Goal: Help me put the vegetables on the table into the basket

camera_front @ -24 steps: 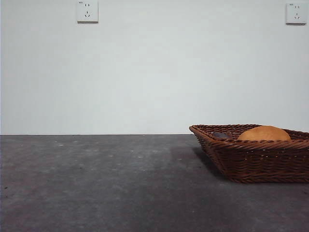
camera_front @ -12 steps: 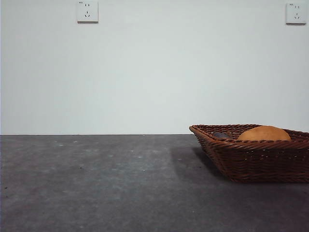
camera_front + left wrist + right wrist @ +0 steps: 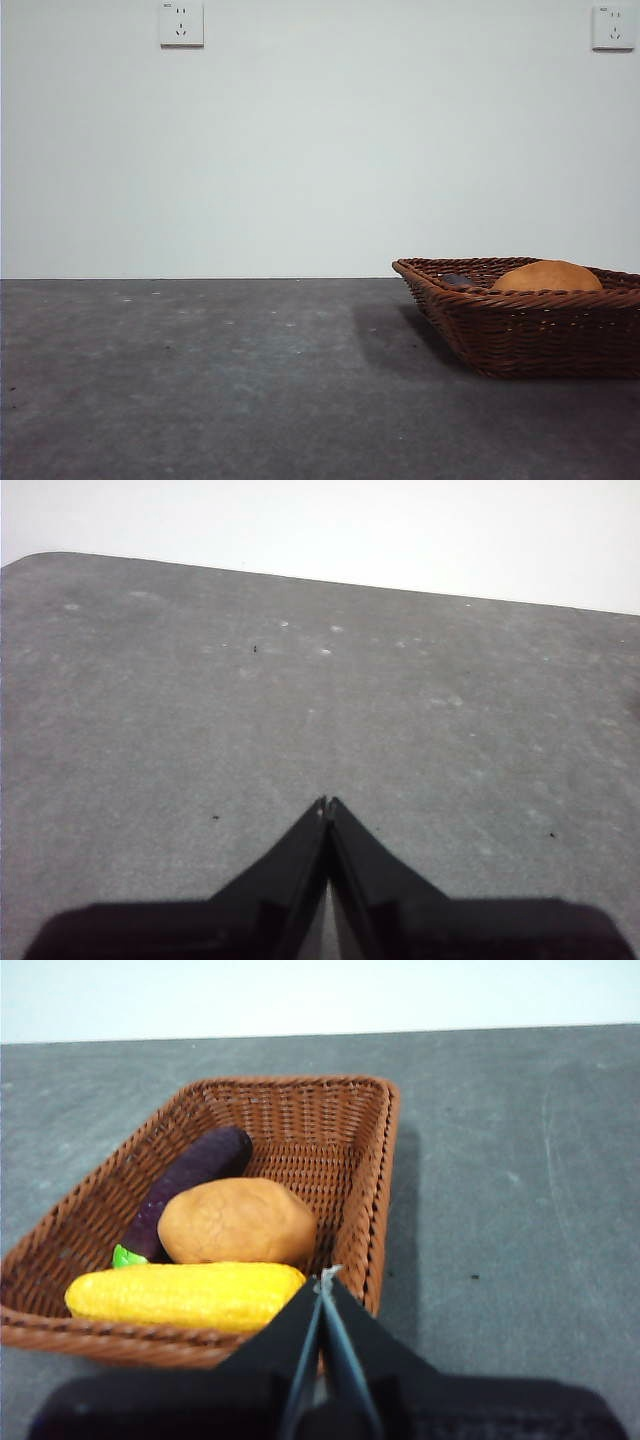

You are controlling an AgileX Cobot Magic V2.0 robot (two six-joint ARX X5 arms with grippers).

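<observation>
From my right wrist camera, the right gripper [image 3: 322,1285] has its jaws pressed together on nothing, at rest in front of the wicker basket [image 3: 385,1150]. Nearest me inside lies the yellow bumpy vegetable [image 3: 185,1295], along that near wall; just behind it sits the potato [image 3: 237,1221], touching it, and beyond that the eggplant [image 3: 190,1185] runs along one side wall, its green cap tucked beside the potato.

All three are in, so I judge the job is done. I keep the right arm still where it rests, so the jaws do not catch the braided rim and drag the basket across the table [image 3: 200,380]. I keep the jaws together.

The left gripper [image 3: 327,805] is likewise closed and empty, over bare tabletop well apart from the basket; it needs nothing.

In the front view only the potato's top and perhaps a dark sliver of eggplant show over the rim, so I trust the wrist view for the count.
</observation>
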